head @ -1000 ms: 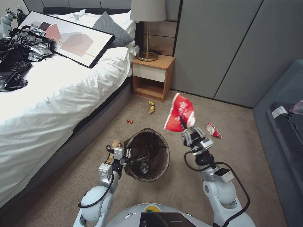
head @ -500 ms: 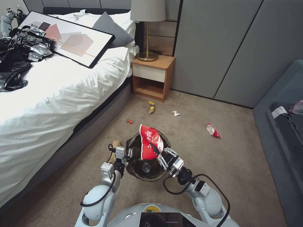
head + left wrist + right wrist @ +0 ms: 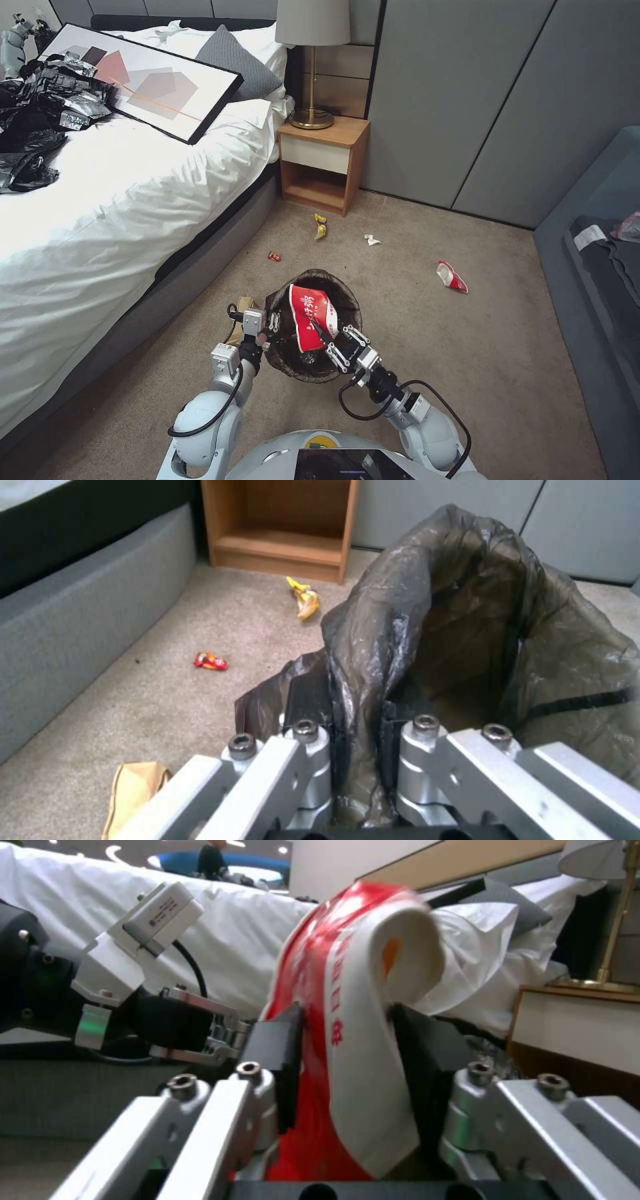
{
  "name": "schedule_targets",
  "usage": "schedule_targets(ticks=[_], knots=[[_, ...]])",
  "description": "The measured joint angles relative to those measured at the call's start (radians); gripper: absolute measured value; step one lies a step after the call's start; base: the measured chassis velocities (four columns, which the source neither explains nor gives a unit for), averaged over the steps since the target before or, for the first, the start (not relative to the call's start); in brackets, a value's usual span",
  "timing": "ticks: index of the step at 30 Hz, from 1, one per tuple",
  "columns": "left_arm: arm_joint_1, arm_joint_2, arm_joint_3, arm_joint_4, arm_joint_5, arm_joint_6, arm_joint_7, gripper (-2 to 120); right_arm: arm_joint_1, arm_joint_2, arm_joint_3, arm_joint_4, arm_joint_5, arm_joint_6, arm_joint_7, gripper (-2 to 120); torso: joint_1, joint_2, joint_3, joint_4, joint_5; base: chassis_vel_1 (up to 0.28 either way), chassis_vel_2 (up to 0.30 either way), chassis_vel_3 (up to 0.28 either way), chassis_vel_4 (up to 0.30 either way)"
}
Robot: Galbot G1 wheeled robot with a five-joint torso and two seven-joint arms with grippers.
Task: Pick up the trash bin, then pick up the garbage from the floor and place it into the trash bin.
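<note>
Red-and-white cup over the bin mouth, right arm.

Right gripper (image 3: 328,338) jaws pinch the flattened red-and-white paper cup (image 3: 311,316), held upright just above the open trash bin (image 3: 319,373). Left gripper (image 3: 268,327) jaws clamp the bin's bag-lined rim on the bed side. On the carpet: yellow wrapper (image 3: 321,227), white scrap (image 3: 371,239), another crushed cup (image 3: 451,277), small red wrapper (image 3: 274,256).

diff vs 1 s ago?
Right tool swung the red-and-white cup from up high down over the trash bin, uncovering a white scrap on the carpet. Cup still gripped. Left tool keeps holding the bin rim; floor litter unmoved.
</note>
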Motion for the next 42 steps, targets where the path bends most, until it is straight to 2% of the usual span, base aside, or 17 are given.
schedule_targets(ticks=[2,4,6,9,10,11,16,27,28,29,30,32,33,34,36,40,42], knots=[[0.000,-0.001,0.000,0.000,0.000,0.000,0.000,7,0.002,0.001,0.001,-0.003,0.000,0.001,0.002,45,0.000,0.000,0.000,0.0000,0.0000,0.000,0.000,0.000,0.000],[0.000,-0.001,0.000,0.000,0.000,-0.001,0.001,7,0.003,0.001,0.001,-0.003,0.000,0.001,0.002,47,0.000,0.000,0.000,0.0000,0.0000,0.000,0.000,0.000,0.000],[-0.001,-0.001,-0.002,0.000,-0.001,-0.001,0.001,7,0.006,0.001,0.003,-0.002,0.000,0.001,0.004,61,0.000,0.000,0.000,0.0001,0.0000,0.000,0.000,0.000,0.000],[-0.001,-0.001,-0.002,0.000,-0.001,-0.001,0.001,7,0.006,0.002,0.004,-0.001,0.000,0.000,0.004,66,0.000,0.000,0.000,0.0000,0.0000,0.000,0.000,0.000,0.000],[-0.002,-0.001,-0.003,0.002,-0.001,-0.001,0.001,7,0.006,0.002,0.007,-0.001,-0.002,0.001,0.005,78,0.000,0.000,0.000,0.0001,0.0000,0.000,0.000,0.000,0.000],[-0.002,-0.002,-0.003,0.002,-0.001,-0.001,0.001,7,0.005,0.002,0.008,-0.001,-0.002,0.001,0.006,84,0.000,0.000,0.000,0.0000,0.0000,0.000,0.000,0.000,0.000],[-0.003,-0.002,-0.003,0.003,-0.001,-0.001,0.001,7,0.004,0.002,0.012,0.004,-0.003,0.003,0.006,99,0.000,0.000,0.000,0.0000,0.0000,0.000,0.000,0.000,0.000],[-0.003,-0.001,-0.006,0.006,-0.001,-0.001,0.001,7,-0.001,0.010,0.039,0.098,0.014,0.006,0.059,100,0.000,0.000,0.000,0.0000,0.0001,0.000,0.000,0.000,0.000],[-0.003,-0.001,-0.006,0.007,-0.001,-0.001,0.001,7,-0.001,0.012,0.046,0.120,0.017,0.006,0.083,100,0.000,0.000,0.000,0.0000,0.0000,0.000,0.000,0.000,0.000],[-0.002,-0.001,-0.009,0.008,-0.001,-0.002,0.001,7,-0.004,0.020,0.072,0.173,0.018,0.000,0.164,100,0.000,0.000,0.000,0.0001,-0.0001,0.000,0.000,0.000,0.000],[-0.002,-0.001,-0.009,0.008,-0.001,-0.002,0.001,7,-0.004,0.020,0.072,0.173,0.018,0.000,0.164,100,0.000,0.000,0.000,0.0001,-0.0001,0.000,0.000,0.000,0.000],[0.000,0.001,-0.015,0.010,-0.003,-0.003,0.001,7,-0.019,0.036,0.123,0.238,0.013,-0.002,0.355,100,0.000,0.000,0.000,0.0000,-0.0001,0.000,0.000,0.000,0.000],[0.000,0.001,-0.015,0.010,-0.003,-0.003,0.001,7,-0.019,0.036,0.123,0.238,0.013,-0.002,0.355,100,0.000,0.000,0.000,0.0000,-0.0001,0.000,0.000,0.000,0.000],[0.000,0.002,-0.017,0.010,-0.004,-0.003,0.000,7,-0.040,0.043,0.150,0.256,0.021,-0.001,0.429,100,0.000,0.000,0.000,0.0001,0.0000,0.000,0.000,0.000,0.000],[-0.001,0.002,-0.018,0.010,-0.006,-0.003,0.000,7,-0.070,0.056,0.190,0.250,0.034,0.023,0.486,100,0.000,0.000,0.000,0.0000,0.0000,0.000,0.000,0.000,0.000],[0.000,0.003,-0.020,0.011,-0.006,-0.004,0.000,7,-0.088,0.068,0.214,0.215,0.037,0.044,0.532,100,0.000,0.000,0.000,-0.0001,0.0001,0.000,0.000,0.000,0.000],[0.003,0.003,-0.020,0.011,-0.006,-0.004,0.000,7,-0.091,0.076,0.242,0.148,0.035,0.077,0.572,100,0.000,0.000,0.000,0.0000,0.0000,0.000,0.000,0.000,0.000]])
